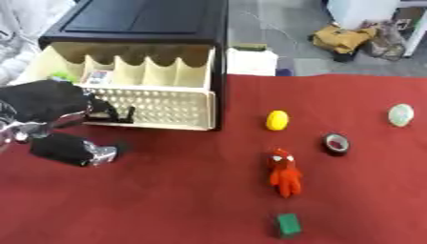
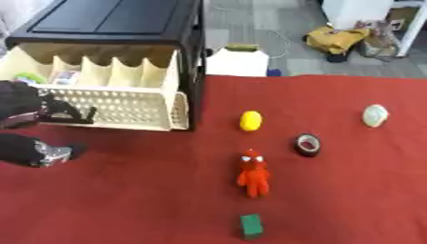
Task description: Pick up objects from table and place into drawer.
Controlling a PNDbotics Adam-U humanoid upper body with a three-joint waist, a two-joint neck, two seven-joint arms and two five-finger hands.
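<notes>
Your red table (image 1: 167,200) has a black cabinet (image 1: 150,19) at about 11 o'clock, and its cream drawer (image 1: 158,102) is pulled out toward you, with a holey front wall and wavy dividers inside. Two small things already lie in the drawer's far left corner: something green (image 1: 60,75) and a little card-like piece (image 1: 97,76). Your left hand (image 1: 50,102) sits right in front of the drawer at 9 o'clock, dark and blurry, with thin black fingers (image 1: 113,112) showing against the drawer's front wall (you cannot tell if they are open or closed). A black and silver part of the arm (image 1: 71,150) lies low over the cloth just below it. Your right hand does not show. The things to pick up are spread out, well apart, on the right half. A yellow egg shape (image 1: 277,120) lies near the middle. A black ring with red inside (image 1: 336,143) is at 3 o'clock. A pale round thing (image 1: 400,115) is far out at 2 o'clock. An orange toy figure with a red head (image 1: 284,174) lies just below the yellow one, and a green block (image 1: 289,225) is at 6 o'clock. Nothing lies between them and the drawer.
</notes>
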